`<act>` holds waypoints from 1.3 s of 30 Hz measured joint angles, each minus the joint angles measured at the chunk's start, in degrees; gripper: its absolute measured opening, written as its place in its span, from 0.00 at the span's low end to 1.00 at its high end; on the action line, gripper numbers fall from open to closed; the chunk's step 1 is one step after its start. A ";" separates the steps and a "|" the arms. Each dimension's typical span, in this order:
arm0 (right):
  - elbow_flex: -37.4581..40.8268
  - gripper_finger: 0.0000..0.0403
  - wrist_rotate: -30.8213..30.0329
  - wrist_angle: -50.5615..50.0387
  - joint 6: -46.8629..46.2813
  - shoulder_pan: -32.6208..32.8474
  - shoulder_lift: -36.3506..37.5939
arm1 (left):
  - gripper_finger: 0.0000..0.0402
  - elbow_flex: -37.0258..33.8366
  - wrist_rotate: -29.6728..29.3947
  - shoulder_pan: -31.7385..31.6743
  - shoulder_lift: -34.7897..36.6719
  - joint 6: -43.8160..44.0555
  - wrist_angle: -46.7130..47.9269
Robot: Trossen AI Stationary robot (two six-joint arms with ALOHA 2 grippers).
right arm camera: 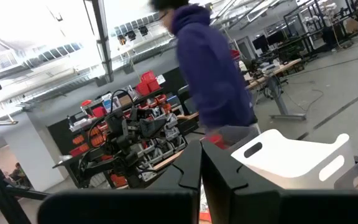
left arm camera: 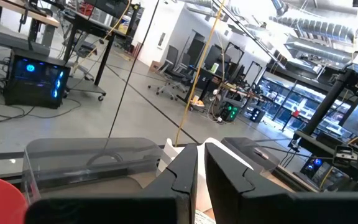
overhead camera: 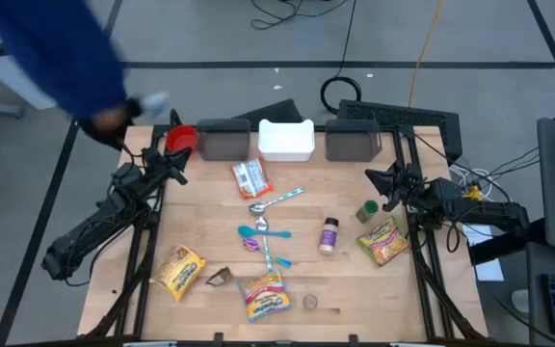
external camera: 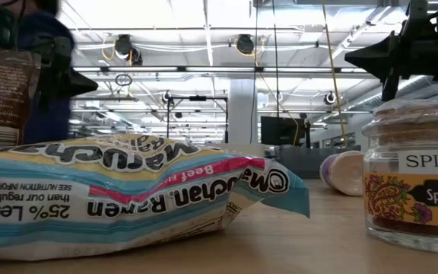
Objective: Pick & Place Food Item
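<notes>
Several ramen packets lie flat on the wooden table: one at the near left (overhead camera: 178, 270), one at the near middle (overhead camera: 265, 294) (external camera: 128, 198), one at the right (overhead camera: 384, 241), and a small packet (overhead camera: 251, 177) farther back. A spice jar (overhead camera: 329, 234) lies to the right of the spoons (overhead camera: 276, 200). My left gripper (overhead camera: 177, 160) (left arm camera: 201, 171) hovers at the far left beside the red bowl (overhead camera: 181, 139), fingers together with only a thin slit, holding nothing. My right gripper (overhead camera: 372, 177) (right arm camera: 201, 165) hovers at the right, shut and holding nothing.
Along the far edge stand a grey bin (overhead camera: 224, 140), a white bin (overhead camera: 286, 140) and another grey bin (overhead camera: 353, 143). A small green jar (overhead camera: 366, 211) stands near my right gripper. A person in a blue top (overhead camera: 56, 48) is at the table's far left corner.
</notes>
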State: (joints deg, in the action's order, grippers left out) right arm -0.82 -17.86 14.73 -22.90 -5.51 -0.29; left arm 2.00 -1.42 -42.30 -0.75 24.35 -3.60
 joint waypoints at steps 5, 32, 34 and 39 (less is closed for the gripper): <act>-0.02 0.00 -0.01 -0.01 -0.02 0.00 0.01 | 0.09 0.00 -0.01 0.01 0.00 -0.01 0.00; -19.49 0.00 5.94 5.56 14.47 -0.05 -19.17 | 0.09 0.00 0.01 0.02 -0.01 -0.04 -0.01; -23.71 0.00 5.98 4.14 14.20 -0.05 -25.23 | 0.09 0.00 -0.03 0.02 -0.01 -0.02 0.01; -33.78 0.00 5.84 4.86 15.01 -0.22 -39.15 | 0.09 0.00 -0.04 0.02 -0.01 -0.02 0.01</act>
State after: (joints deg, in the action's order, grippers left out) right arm -34.60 -12.02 19.59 -7.89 -5.73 -39.44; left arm 2.00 -1.47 -42.28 -0.75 24.34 -3.60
